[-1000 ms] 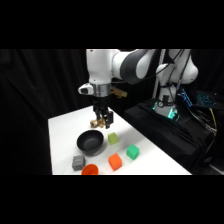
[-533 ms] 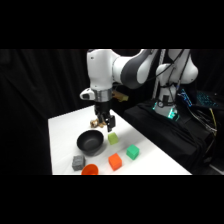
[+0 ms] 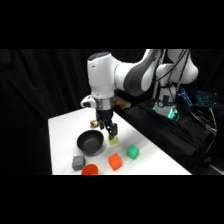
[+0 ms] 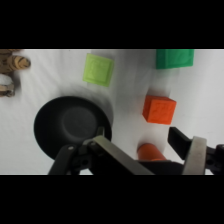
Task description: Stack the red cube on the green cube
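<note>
The red cube [image 3: 115, 161] [image 4: 159, 109] sits on the white table near its front edge. The green cube [image 3: 132, 152] [image 4: 174, 58] rests just to its right, apart from it. My gripper [image 3: 111, 131] [image 4: 137, 139] hangs above the table between the black bowl and a yellow-green cube, behind the red cube. It is open and holds nothing. In the wrist view the red cube lies beyond the right finger [image 4: 192, 150].
A black bowl [image 3: 91, 142] [image 4: 72, 125] stands left of the gripper, and a yellow-green cube [image 3: 114, 141] [image 4: 98, 69] to the right of the bowl. A grey cube [image 3: 78, 162] and an orange-red cup [image 3: 90, 170] [image 4: 150, 151] lie at the front. A small toy animal [image 3: 94, 122] sits farther back.
The gripper has come down and moved forward and a little right, closer to the cubes. The objects on the table have not moved.
</note>
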Controlling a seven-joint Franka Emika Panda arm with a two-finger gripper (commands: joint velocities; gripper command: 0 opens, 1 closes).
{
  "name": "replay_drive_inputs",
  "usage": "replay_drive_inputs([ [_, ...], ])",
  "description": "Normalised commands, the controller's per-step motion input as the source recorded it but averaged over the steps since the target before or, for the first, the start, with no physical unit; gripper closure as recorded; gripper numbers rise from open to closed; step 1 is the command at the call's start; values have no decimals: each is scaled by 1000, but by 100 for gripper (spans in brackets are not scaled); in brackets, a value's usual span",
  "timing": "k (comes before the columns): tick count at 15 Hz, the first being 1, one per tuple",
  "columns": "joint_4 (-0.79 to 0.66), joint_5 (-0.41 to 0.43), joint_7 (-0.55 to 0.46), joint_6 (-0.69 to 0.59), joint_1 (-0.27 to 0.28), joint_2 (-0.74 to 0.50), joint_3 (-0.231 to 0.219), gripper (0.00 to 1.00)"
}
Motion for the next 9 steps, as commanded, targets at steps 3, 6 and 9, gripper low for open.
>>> replay_drive_inputs([
  [3, 244, 21, 154, 92, 82, 222, 23, 0],
  [6, 236, 19, 138, 80, 93, 220, 25, 0],
  [9, 201, 21, 136, 75, 93, 194, 17, 0],
])
